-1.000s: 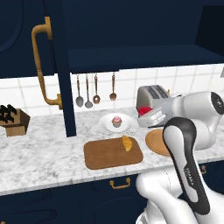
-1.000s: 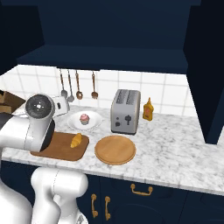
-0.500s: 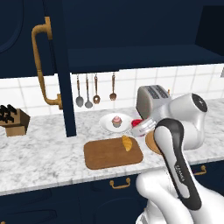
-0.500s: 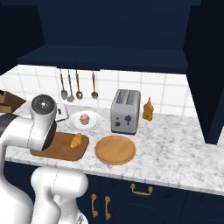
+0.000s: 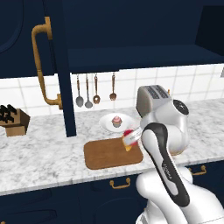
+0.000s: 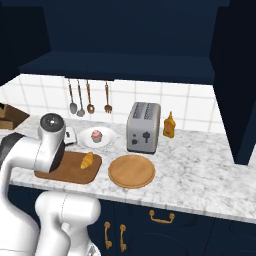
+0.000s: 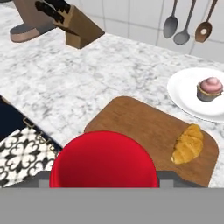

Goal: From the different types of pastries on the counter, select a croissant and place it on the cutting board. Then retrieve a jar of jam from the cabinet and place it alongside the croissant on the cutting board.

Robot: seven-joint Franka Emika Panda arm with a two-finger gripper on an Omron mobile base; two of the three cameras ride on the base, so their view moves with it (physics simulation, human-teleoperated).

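Already the croissant lies at the right end of the cutting board, leaving most of the wood bare, which suits a jar set down beside it. The hand grips the jar of jam, whose red lid faces the hand camera, and carries it above the board's near edge; in the left base view the jar sits in front of the croissant. Holding it by its sides keeps the base free to land flat, I judge. The cupcake rests on its white plate just beyond the board on the table, near the toaster, so lowering the jar should not touch either.
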